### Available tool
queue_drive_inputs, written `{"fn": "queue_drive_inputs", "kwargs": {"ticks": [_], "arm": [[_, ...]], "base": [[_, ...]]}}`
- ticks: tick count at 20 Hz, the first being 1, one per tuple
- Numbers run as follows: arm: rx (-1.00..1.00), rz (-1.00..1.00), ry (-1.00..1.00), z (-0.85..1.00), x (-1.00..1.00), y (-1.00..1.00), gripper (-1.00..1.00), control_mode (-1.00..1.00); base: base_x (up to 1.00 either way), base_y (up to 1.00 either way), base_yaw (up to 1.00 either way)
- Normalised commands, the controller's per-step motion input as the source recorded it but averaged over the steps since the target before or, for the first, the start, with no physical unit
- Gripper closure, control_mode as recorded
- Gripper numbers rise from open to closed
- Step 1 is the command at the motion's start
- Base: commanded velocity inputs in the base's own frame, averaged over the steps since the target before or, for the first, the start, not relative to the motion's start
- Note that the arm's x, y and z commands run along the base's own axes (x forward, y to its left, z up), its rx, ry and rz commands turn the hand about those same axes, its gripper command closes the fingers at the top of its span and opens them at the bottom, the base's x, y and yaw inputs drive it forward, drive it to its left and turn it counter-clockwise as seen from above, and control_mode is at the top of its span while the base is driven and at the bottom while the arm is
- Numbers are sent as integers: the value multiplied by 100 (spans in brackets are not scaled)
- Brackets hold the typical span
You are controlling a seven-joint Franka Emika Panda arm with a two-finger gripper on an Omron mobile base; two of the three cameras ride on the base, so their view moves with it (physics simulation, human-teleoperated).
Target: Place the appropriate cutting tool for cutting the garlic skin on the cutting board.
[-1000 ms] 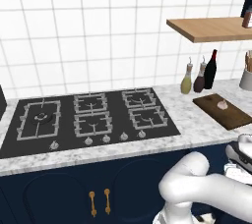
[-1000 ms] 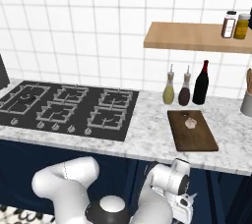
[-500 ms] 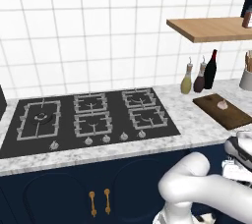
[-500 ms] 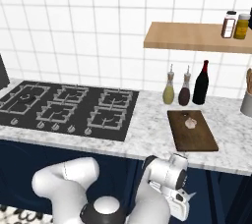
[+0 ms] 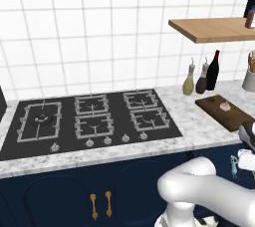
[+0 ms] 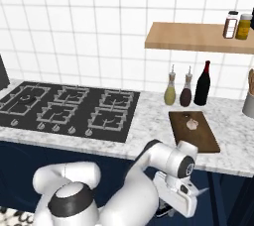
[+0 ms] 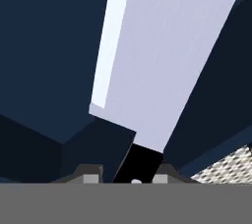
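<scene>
On the marble counter (image 6: pixel 149 121) the dark cutting board (image 6: pixel 202 135) lies to the right of the five-burner gas hob (image 6: pixel 69 110), and the garlic (image 6: pixel 192 123) rests on the board's upper half, toward 12 o'clock from the board's centre. In the left base view the same cutting board (image 5: pixel 230 114) sits at about 3 o'clock of the frame with the garlic (image 5: pixel 225 105) on it. Just behind the board, at its 12 o'clock, stand three bottles in a row: a yellow-green oil bottle (image 6: pixel 170 93), a brown bottle (image 6: pixel 186 94) and a dark wine bottle (image 6: pixel 202 84). Above them a light wooden shelf (image 6: pixel 198 37) carries two small jars (image 6: pixel 237 25). The arm is folded low in front of the navy cabinet doors (image 5: pixel 64 196), with the gripper (image 6: pixel 191 196) below counter height at about 5 o'clock of the right base view, well apart from the board. In the hand view a broad, pale steel knife blade (image 7: pixel 162 51) runs from the fingertips (image 7: pixel 91 175) toward 1 o'clock, its black handle (image 7: pixel 138 165) sitting between them; the gripper (image 7: pixel 134 179) is clamped on that handle. Dark blue cabinet fronts lie behind the blade.
</scene>
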Motion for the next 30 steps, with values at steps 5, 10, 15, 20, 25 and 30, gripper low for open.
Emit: {"fn": "queue_drive_inputs", "kwargs": {"ticks": [5,10,15,20,25,30], "arm": [[-15,-12,0,100,-14,-12,100,-100],[-9,-11,2,99,4,-25,100,-100],[-2,-2,2,63,51,-47,100,-100],[1,0,0,24,87,-42,100,-100],[5,0,-1,12,100,-3,100,-100],[4,0,-12,0,98,-4,100,-100]], "base": [[0,0,0],[0,0,0],[0,0,0],[0,0,0],[0,0,0],[0,0,0]]}}
